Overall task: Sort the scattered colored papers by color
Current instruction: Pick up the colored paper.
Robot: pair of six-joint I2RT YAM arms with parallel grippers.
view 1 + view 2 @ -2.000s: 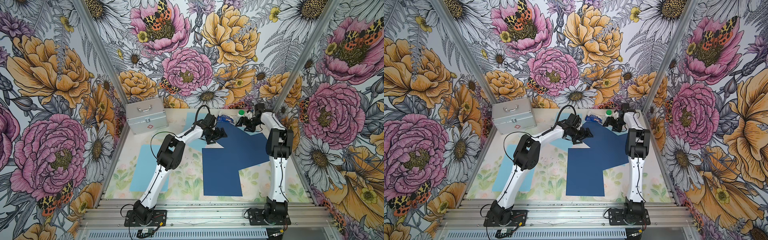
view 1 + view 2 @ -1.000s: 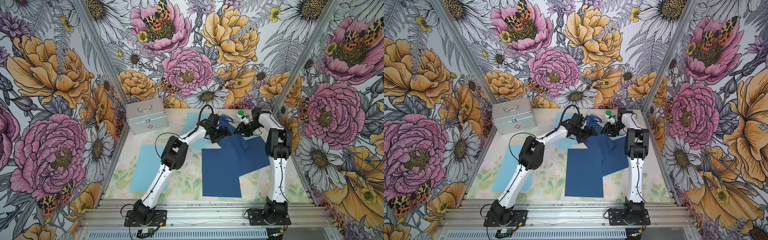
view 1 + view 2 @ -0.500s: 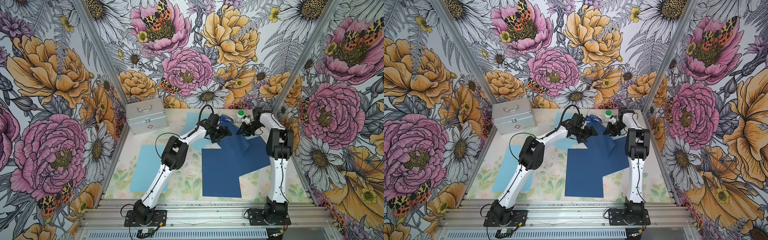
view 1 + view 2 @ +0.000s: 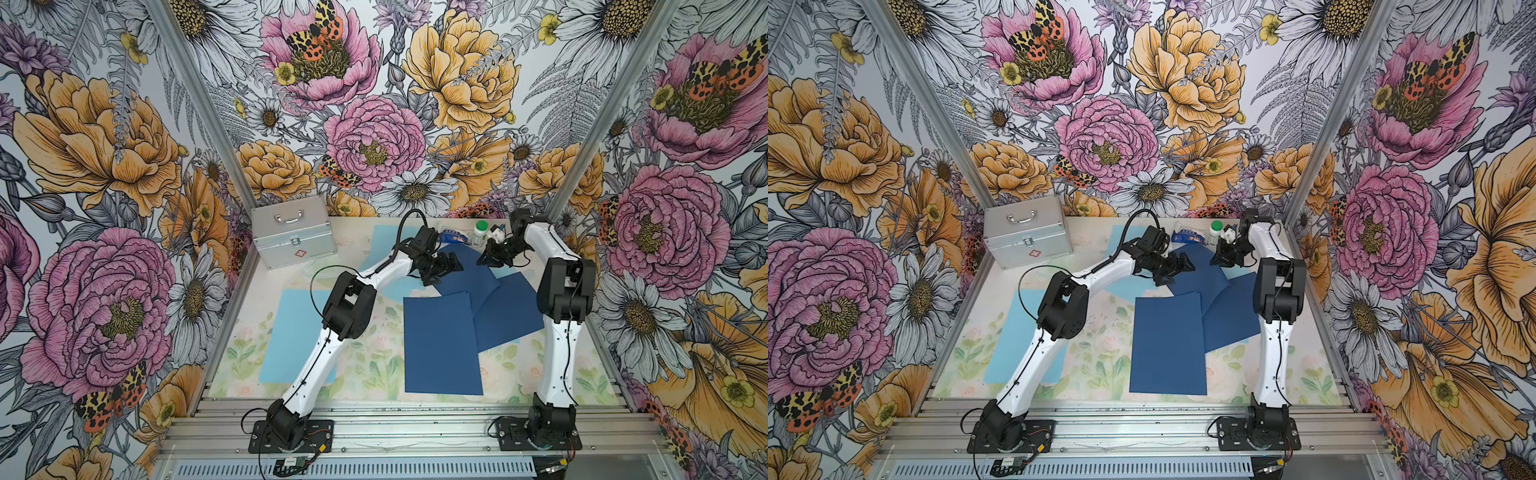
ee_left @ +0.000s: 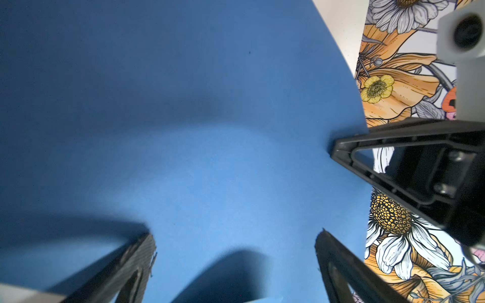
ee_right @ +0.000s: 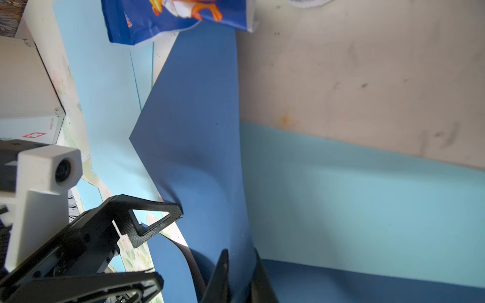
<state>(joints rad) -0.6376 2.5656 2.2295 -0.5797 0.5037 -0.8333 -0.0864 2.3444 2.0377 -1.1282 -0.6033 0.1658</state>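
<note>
Navy paper made up the one gathered group: three dark navy rectangular paper sheets lay overlapped in a loose fan well away from the silver metal carry case, their edges not squared. Meanwhile the light sky-blue paper sheets were apart from one another: one nearer the arm bases than the case, one just beside the case, another partly under the navy fan. By my reading the sorting was roughly half done, with the light colour ungathered.

At the fan's rear, the right gripper had its jaws pinched on the edge of the rearmost navy sheet, which bowed upward. Above that sheet the left gripper hung with jaws spread wide, holding nothing.

Room there looked tight: a crinkled blue-and-white snack packet, a green-capped white bottle and the back wall stood close. Bare floral mat, on the case side of the navy fan, offered the clearest room.
</note>
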